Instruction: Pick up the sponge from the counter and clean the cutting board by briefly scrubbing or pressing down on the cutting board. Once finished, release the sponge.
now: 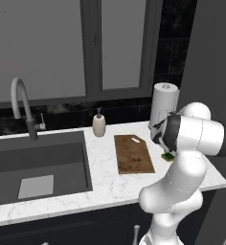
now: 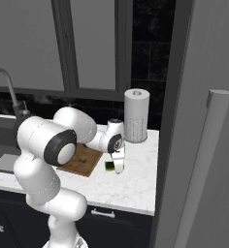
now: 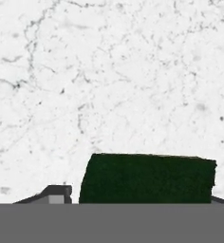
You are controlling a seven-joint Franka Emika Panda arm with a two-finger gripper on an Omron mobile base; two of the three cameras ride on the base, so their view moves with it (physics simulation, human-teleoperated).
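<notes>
A: Sponge [image 3: 147, 179] first, since it sits closest to the hand camera: a dark green top flat on the white marble counter [image 3: 109, 71], low in that view, with one dark fingertip [image 3: 54, 193] rising just to its left and a sliver of the other at its right edge.

B: So the gripper [image 2: 117, 167] is down around it?

A: It straddles the sponge, fingers on either side. Whether the pads are pressing on it or stand just clear, I cannot tell.

B: Where does that put the sponge on the counter?

A: On the bare marble just right of the board [image 1: 133, 153], near the counter's front right part. From the left base camera a bit of green [image 1: 168, 156] peeks out just below the gripper; from the right base camera it is a small dark patch [image 2: 108, 166] at the fingers.

B: And the board itself?

A: Brown, stained, lying flat between the sink [image 1: 38, 165] and the sponge, its clipped corner pointing to the back.

B: Farther back?

A: A soap bottle [image 1: 99, 125] behind the board's left corner, a paper towel roll [image 2: 136, 116] upright at the back right, the faucet [image 1: 24, 105] over the sink, then the window [image 1: 86, 43].
</notes>
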